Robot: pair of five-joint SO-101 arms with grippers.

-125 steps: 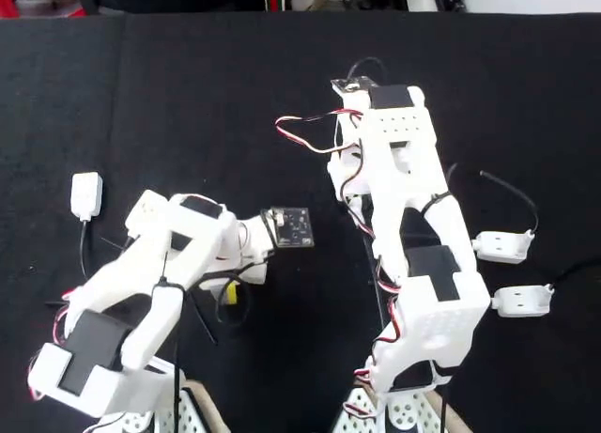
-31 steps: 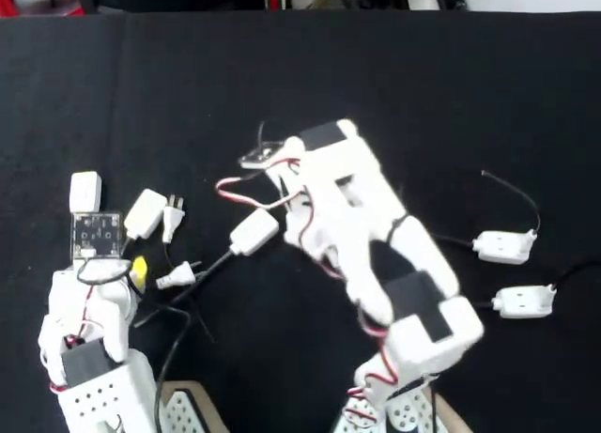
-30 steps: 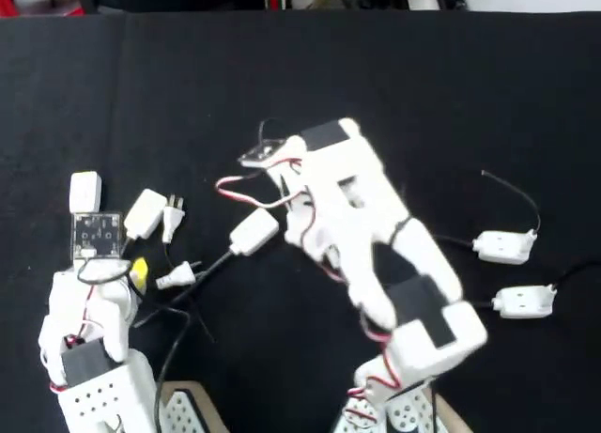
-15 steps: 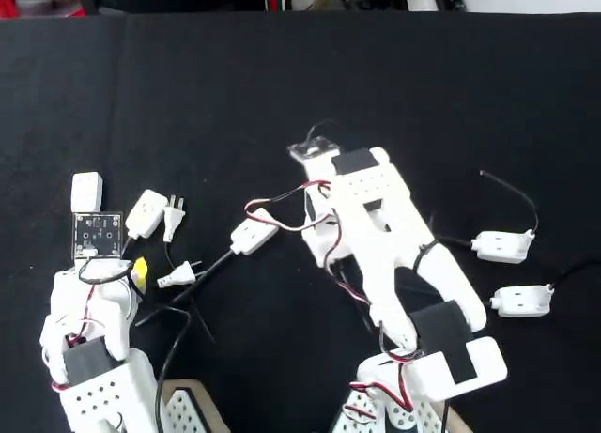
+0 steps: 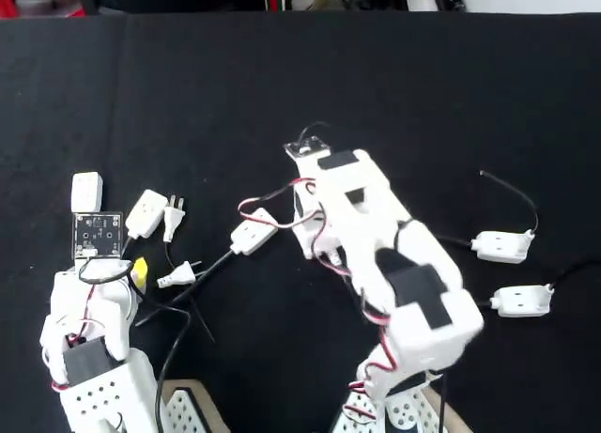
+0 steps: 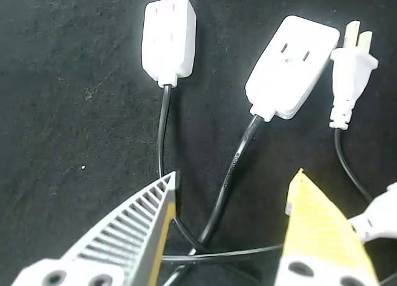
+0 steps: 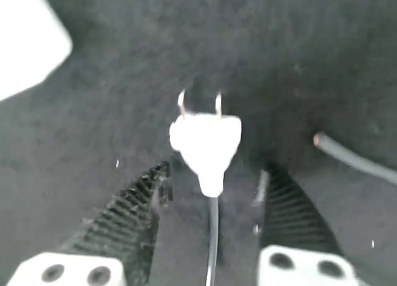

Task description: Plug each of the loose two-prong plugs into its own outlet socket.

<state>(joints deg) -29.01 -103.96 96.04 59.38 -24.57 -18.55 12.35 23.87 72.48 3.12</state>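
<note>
Near the tabletop's left edge we see a first socket, a second socket and, just beside it, a loose plug. Our left gripper hangs over their cords, fingers apart. Toward the middle, the right gripper has its fingers apart with another plug lying between them. Two right sockets lie near the right edge.
</note>
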